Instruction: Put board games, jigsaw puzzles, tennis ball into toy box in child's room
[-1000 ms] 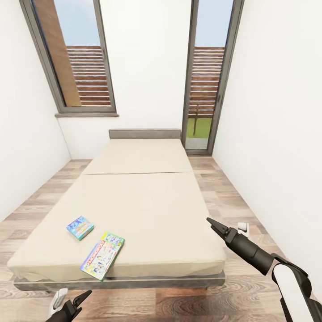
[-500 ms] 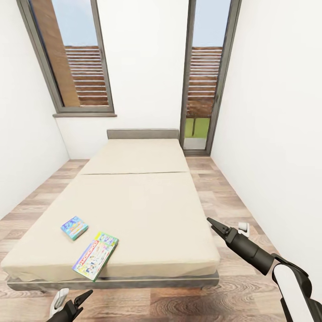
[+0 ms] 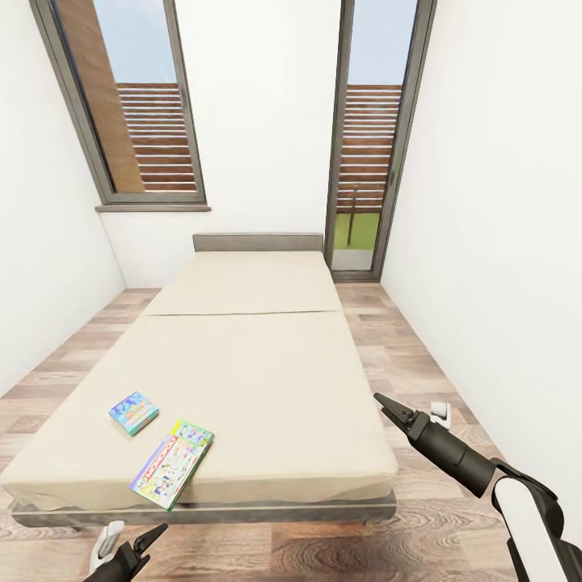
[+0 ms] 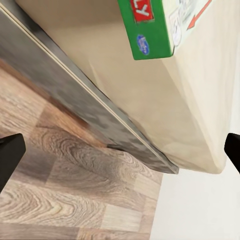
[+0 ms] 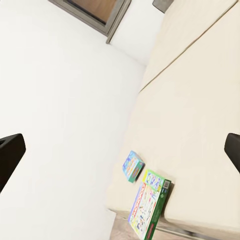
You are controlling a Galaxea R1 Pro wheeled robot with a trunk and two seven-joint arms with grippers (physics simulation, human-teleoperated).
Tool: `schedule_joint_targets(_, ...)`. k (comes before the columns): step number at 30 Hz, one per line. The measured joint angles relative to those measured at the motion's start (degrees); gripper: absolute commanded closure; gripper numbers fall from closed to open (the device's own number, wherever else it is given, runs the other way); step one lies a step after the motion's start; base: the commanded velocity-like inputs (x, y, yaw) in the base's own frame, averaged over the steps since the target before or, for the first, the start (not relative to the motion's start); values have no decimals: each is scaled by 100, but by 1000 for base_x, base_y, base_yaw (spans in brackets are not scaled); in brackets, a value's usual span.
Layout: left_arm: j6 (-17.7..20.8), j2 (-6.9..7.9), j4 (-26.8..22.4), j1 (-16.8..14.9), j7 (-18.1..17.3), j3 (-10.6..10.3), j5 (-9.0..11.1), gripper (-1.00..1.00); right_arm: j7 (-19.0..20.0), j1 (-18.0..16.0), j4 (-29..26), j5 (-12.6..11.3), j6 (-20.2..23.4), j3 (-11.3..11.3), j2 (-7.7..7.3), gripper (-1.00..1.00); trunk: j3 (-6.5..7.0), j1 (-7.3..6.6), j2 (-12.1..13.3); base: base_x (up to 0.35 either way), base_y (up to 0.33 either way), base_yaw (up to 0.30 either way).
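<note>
Lying lengthwise toward the headboard, green-edged board game (image 3: 172, 464); both tools (image 3: 133, 550) (image 3: 408, 411) wide.

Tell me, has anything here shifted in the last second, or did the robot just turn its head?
Only the view shifted: the whole picture slid a little leftward, so the camera moved, then settled. The small blue board game and the larger green-edged board game lie as before near the bed's foot. The left gripper and right gripper hang open, holding nothing.
</note>
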Motion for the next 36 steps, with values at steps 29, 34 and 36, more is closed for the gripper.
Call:
schedule_joint_targets(29,0,0,1,0,1,0,0,-100,0,0,0,0,0,8,0,-100,287,-351,642,0,0,0)
schedule_joint_targets(34,0,0,0,0,-1,0,0,-100,0,0,0,0,0,8,0,-100,287,-352,642,0,0,0)
schedule_joint_targets(36,0,0,1,0,2,0,0,-100,0,0,0,0,0,8,0,-100,287,-351,642,16,0,0)
